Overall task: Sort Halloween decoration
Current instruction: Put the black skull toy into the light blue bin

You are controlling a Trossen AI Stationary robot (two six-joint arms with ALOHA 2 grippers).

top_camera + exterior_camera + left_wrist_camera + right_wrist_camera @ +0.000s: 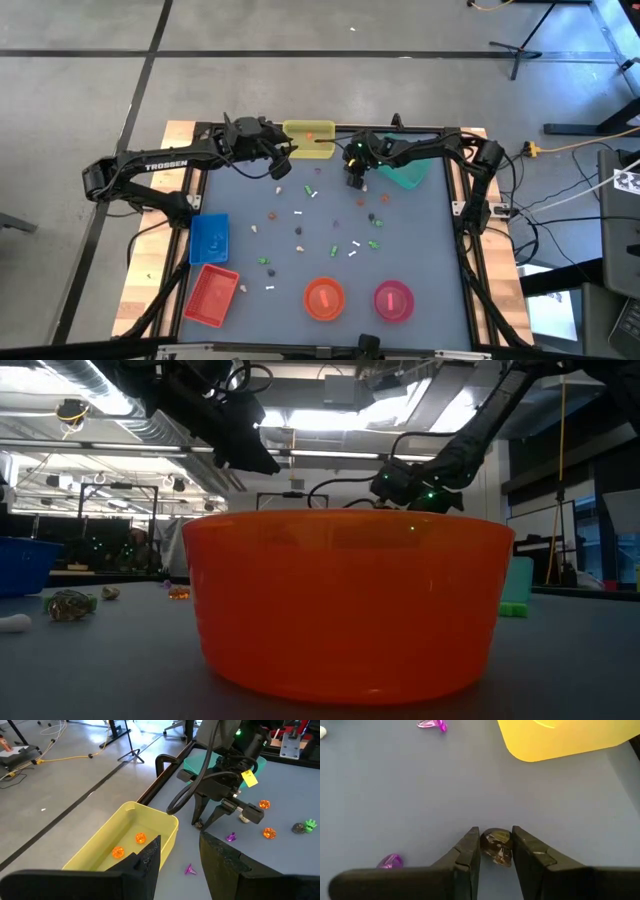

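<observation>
Pinching a brown trinket (497,846) off the desk, the right tool (496,851) must next lift it; left tool (180,857), spread, waits over the yellow tray (165,822).

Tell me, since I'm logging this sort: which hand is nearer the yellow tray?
Left. The left hand hovers at the yellow tray, right by its edge. The right hand is farther off, down at the table beside it, fingers closed around a small brownish trinket.

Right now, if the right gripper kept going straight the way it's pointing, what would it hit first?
The right gripper points down at the table, with a small brownish trinket between its fingers. It would likely press that trinket into the table.
</observation>
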